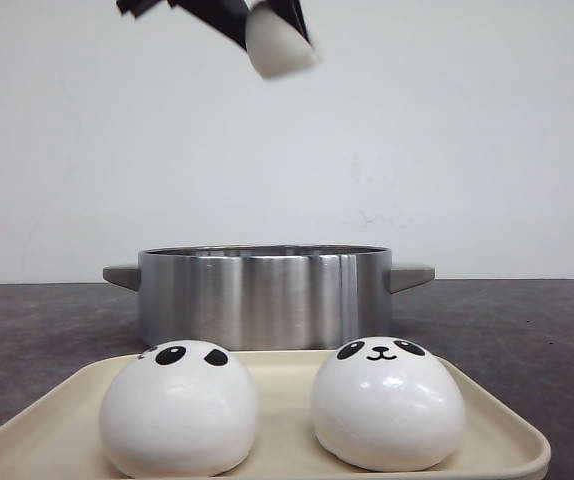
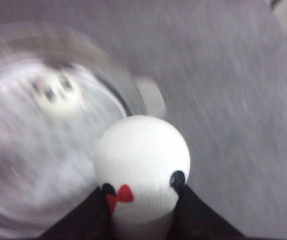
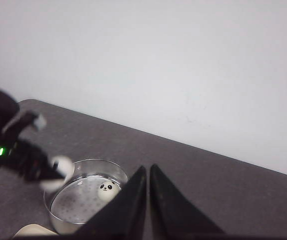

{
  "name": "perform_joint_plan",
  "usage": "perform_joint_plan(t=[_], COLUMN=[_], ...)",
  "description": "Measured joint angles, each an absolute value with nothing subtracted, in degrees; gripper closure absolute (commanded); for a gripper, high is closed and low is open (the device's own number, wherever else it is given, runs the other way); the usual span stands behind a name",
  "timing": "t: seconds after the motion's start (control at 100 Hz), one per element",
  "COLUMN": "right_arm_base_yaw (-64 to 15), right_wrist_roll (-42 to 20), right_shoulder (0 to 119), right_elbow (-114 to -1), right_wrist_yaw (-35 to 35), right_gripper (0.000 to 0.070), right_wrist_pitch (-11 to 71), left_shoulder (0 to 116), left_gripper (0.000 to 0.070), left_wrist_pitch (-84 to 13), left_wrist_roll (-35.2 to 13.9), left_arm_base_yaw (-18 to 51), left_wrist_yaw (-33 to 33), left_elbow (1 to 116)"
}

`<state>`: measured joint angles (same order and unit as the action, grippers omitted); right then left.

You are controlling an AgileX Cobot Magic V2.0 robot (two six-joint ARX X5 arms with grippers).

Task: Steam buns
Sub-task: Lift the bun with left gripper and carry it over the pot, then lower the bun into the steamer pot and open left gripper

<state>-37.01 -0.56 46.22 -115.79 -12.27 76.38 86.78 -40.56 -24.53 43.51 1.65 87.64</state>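
Observation:
Two white panda-faced buns sit side by side on the cream tray at the front. High above the steel pot, my left gripper is shut on a third bun. The left wrist view, blurred, shows that held bun with a red bow mark between the black fingers. It hangs beside the pot's rim. Another bun lies face up on the perforated floor inside the pot. My right gripper is shut, empty, high and off to the side.
The pot has two grey side handles and stands just behind the tray on the dark grey table. A white wall rises behind. A corner of the tray shows next to the pot in the right wrist view.

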Motion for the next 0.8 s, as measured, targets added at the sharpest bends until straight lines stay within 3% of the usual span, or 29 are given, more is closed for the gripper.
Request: perform_joint_plan(t=[0.35,0.8], right_arm_base_yaw=[-37.0,-37.0], right_wrist_roll=[-0.9,-2.0], right_shoulder=[46.2,46.2], right_elbow=[-115.6,-110.6], right_wrist_yaw=[-14.3,-16.7], right_gripper=[0.0698,0.0699], right_wrist_pitch=[76.4,76.5], left_shoulder=[103.2,120.8], left_gripper=[0.0697,0.0697], left_wrist_pitch=[-43.9,-47.8], left_wrist_roll=[-20.9,-20.3], left_arm_base_yaw=[30.4,29.2], left_wrist_yaw=[-2.0,-3.2], left_elbow=[97.9,107.0])
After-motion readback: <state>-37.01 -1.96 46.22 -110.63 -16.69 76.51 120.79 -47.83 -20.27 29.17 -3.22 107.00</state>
